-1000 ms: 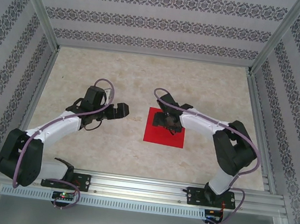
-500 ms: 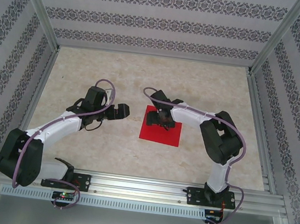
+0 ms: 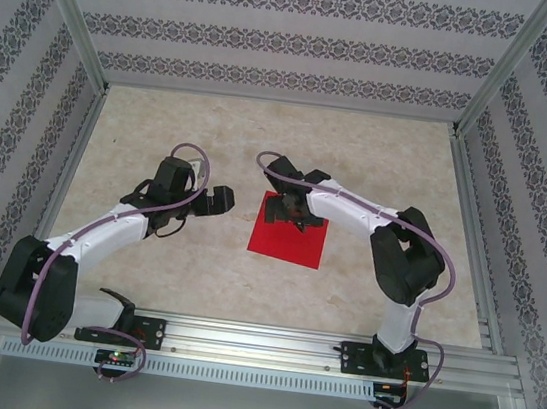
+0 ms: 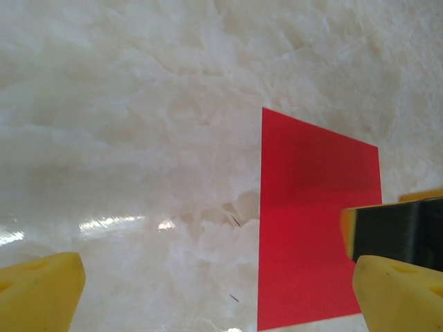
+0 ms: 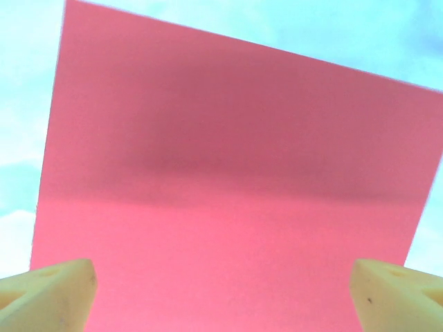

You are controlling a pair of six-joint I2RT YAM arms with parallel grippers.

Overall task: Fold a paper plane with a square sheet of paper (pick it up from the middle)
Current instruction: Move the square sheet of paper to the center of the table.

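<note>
light: bright | glare: streaks on table [image 4: 111,225] | shadow: soft band across square sheet of paper [image 5: 235,152]

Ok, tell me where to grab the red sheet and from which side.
Take the red sheet at its middle, straight from above. It lies flat on the table with no lifted edge, so a side approach likely finds nothing to pinch. The right gripper hangs over it, jaws open.

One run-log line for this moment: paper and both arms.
square sheet of paper: flat on table, unfolded | right gripper: above sheet's far part, jaws open | left gripper: left of sheet, jaws open, empty
</note>
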